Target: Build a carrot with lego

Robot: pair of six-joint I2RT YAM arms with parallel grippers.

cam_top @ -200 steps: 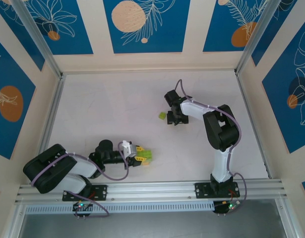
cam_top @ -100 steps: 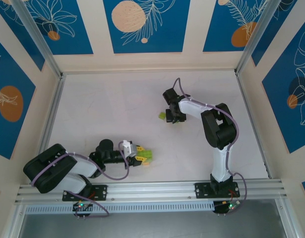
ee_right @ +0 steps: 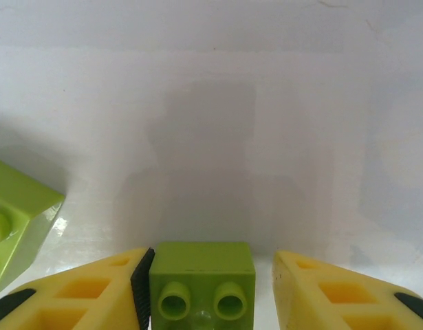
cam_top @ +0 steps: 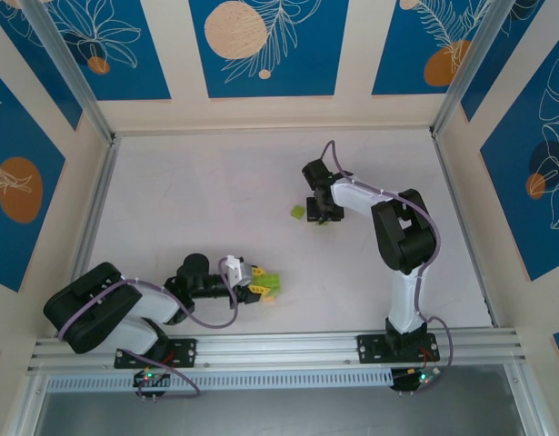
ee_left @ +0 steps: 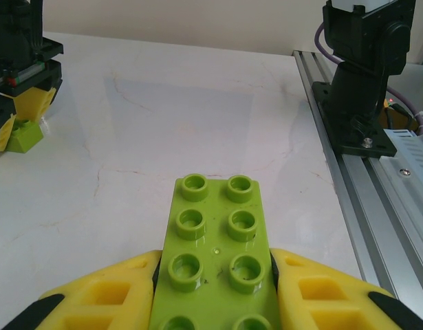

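My left gripper (ee_left: 214, 278) is shut on a long lime-green lego brick (ee_left: 214, 240), studs up, low over the table near the front; from above the gripper (cam_top: 258, 285) and the brick (cam_top: 273, 285) sit left of centre. My right gripper (ee_right: 208, 292) is open around a small square lime-green brick (ee_right: 203, 275). That brick touches the left pad, and a gap shows before the right finger (ee_right: 314, 289). A second lime brick (ee_right: 15, 213) lies just to its left, also seen from above (cam_top: 298, 212) beside the right gripper (cam_top: 317, 214). A bit of orange, likely the carrot, shows at the brick in my left gripper.
The white table (cam_top: 215, 200) is walled by blue-and-cream panels. An aluminium rail (cam_top: 279, 345) runs along the near edge and carries both arm bases. The right arm's base (ee_left: 366, 89) stands on that rail (ee_left: 376, 206) to the right of my left gripper.
The right gripper shifted slightly left toward the loose brick, then back a little, and its jaws came closer together. The left arm and its brick have not moved.
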